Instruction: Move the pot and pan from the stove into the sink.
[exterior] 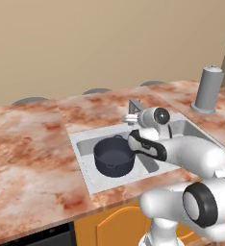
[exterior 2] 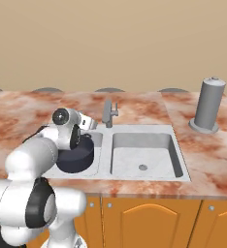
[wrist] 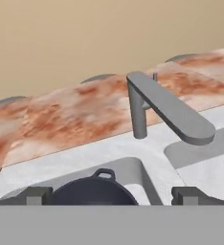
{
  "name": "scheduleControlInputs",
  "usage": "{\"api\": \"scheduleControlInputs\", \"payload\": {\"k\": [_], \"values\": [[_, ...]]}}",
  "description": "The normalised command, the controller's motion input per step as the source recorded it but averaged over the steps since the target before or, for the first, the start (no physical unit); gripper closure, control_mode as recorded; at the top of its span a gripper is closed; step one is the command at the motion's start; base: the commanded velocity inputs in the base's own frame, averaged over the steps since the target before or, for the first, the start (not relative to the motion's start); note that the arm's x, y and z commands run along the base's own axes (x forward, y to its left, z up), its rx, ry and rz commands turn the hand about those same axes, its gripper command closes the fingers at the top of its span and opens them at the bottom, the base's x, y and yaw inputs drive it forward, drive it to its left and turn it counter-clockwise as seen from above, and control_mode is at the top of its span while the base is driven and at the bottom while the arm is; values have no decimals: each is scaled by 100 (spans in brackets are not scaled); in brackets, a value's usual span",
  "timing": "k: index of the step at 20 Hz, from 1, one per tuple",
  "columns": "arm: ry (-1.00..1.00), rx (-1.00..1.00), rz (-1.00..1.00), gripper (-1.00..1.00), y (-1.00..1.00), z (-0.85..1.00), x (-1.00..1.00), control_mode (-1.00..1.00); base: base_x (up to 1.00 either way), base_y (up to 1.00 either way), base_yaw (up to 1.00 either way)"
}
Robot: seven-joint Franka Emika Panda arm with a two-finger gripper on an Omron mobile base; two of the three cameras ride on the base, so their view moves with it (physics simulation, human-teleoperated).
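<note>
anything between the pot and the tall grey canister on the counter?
Yes: in the right base view, the empty right basin of the sink and bare counter separate the pot from the canister.

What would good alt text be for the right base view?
A dark pot sits in the left basin of a double sink set in a reddish marble counter. The robot's open gripper hovers above the pot, near the faucet.

pot (exterior: 113,157) upright, in sink (exterior: 85,139) left basin
</note>
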Motion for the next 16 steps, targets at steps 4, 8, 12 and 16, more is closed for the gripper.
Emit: {"api": "scheduleControlInputs", "payload": {"k": [4, 8, 12, 16], "values": [[24, -7, -5, -100, -11, 56, -50, -100, 0, 0, 0], [14, -8, -4, -100, -30, 15, -90, -100, 0, 0, 0], [-4, -7, 0, -100, -38, -2, -100, -100, 0, 0, 0], [-23, 1, 7, -100, -27, -16, -90, -100, 0, 0, 0]]}}
